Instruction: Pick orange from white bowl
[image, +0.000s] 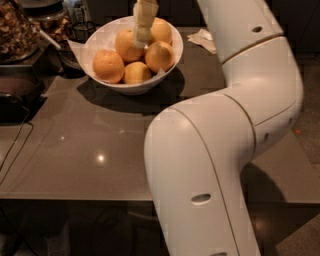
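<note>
The white bowl (98, 39) stands at the back of the grey table and holds several oranges. One orange (108, 65) lies at the left, one (137, 73) at the front, one (160, 56) at the right and two more behind them. My gripper (141, 39) comes down from the top edge over the bowl. Its tip hovers above the oranges, not touching them. My white arm (225, 150) fills the right half of the view.
A crumpled paper napkin (202, 39) lies right of the bowl. A glass jar of dry food (17, 27) and a dark appliance (15, 97) stand at the left, with a cable (15, 145) trailing off. The table's front edge (75, 199) runs across the bottom.
</note>
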